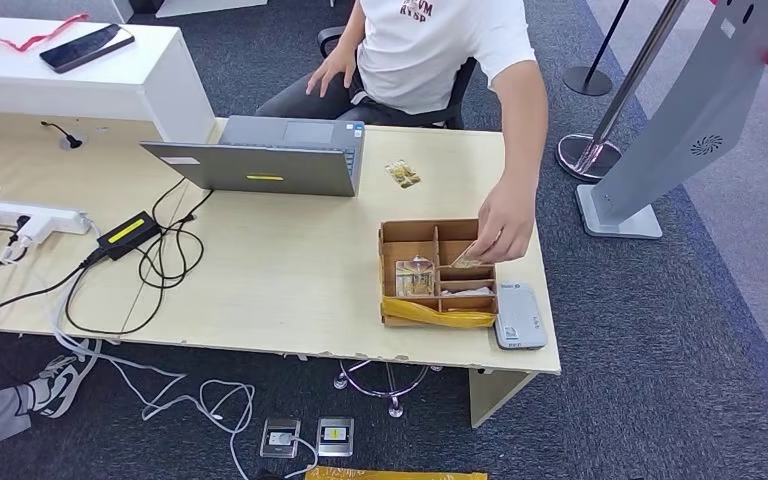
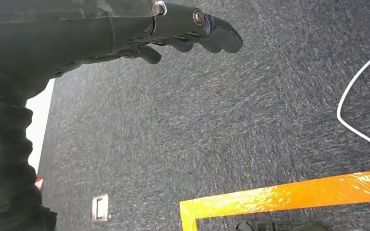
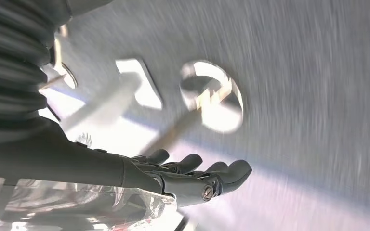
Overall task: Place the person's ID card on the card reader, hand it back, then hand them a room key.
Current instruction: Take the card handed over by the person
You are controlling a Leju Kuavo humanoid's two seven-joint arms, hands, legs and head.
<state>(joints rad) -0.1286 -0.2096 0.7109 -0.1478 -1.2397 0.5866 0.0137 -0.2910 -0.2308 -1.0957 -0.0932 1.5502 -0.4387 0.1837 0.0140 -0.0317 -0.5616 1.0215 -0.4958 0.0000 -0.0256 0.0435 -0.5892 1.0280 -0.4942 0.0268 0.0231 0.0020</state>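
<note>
The left hand [image 2: 192,36] hung over grey carpet, fingers loosely extended and holding nothing, with a strip of orange tape [image 2: 284,195] on the floor beyond it. The right hand [image 3: 192,175] was likewise released, fingers spread, in a blurred wrist view. Well away from both hands, on the bench [image 1: 280,270], a person's hand [image 1: 505,228] held a card [image 1: 468,255] over the cardboard divided tray [image 1: 436,272]. The grey card reader [image 1: 519,316] lay just beside that tray.
</note>
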